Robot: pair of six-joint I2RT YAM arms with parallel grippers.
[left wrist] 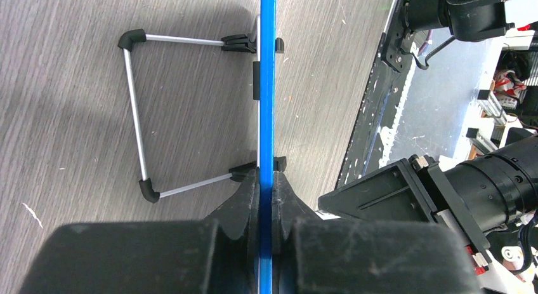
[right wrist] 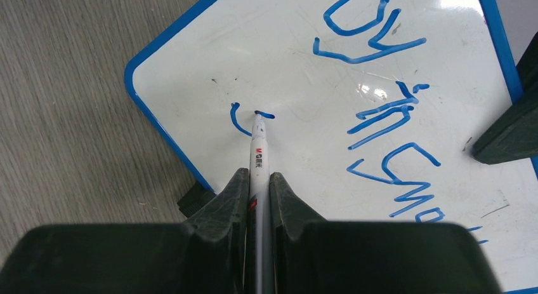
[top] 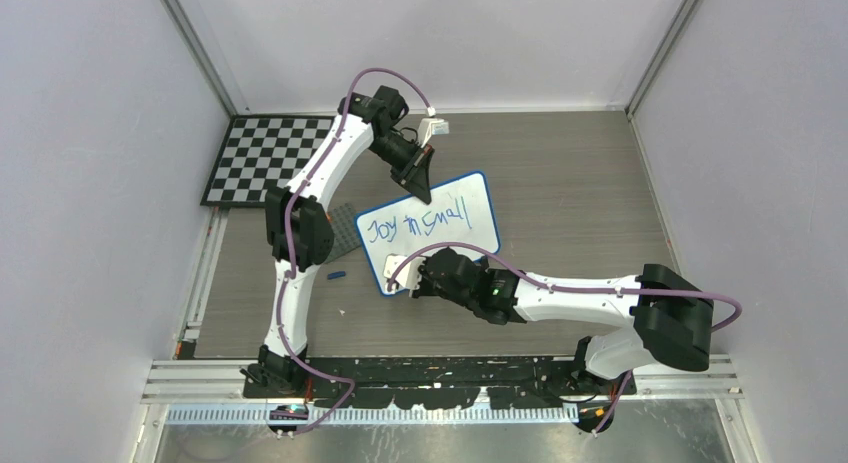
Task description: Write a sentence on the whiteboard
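Observation:
The whiteboard (top: 455, 198), white with a blue frame, stands tilted mid-table. Its top line of blue writing (top: 418, 224) reads "Joy in Small". My left gripper (top: 420, 188) is shut on the board's upper blue edge (left wrist: 266, 84), seen edge-on in the left wrist view (left wrist: 266, 183), with the wire stand (left wrist: 136, 116) behind. My right gripper (top: 412, 279) is shut on a white marker (right wrist: 257, 148). Its tip touches the board (right wrist: 209, 46) at the lower left, by a first short blue stroke (right wrist: 236, 119) of a second line. The top line also shows there (right wrist: 380, 116).
A black-and-white checkerboard (top: 263, 155) lies at the back left. A grey studded plate (top: 345, 228) sits left of the board. A small blue cap (top: 336, 276) lies on the table near the left arm. Grey walls enclose three sides.

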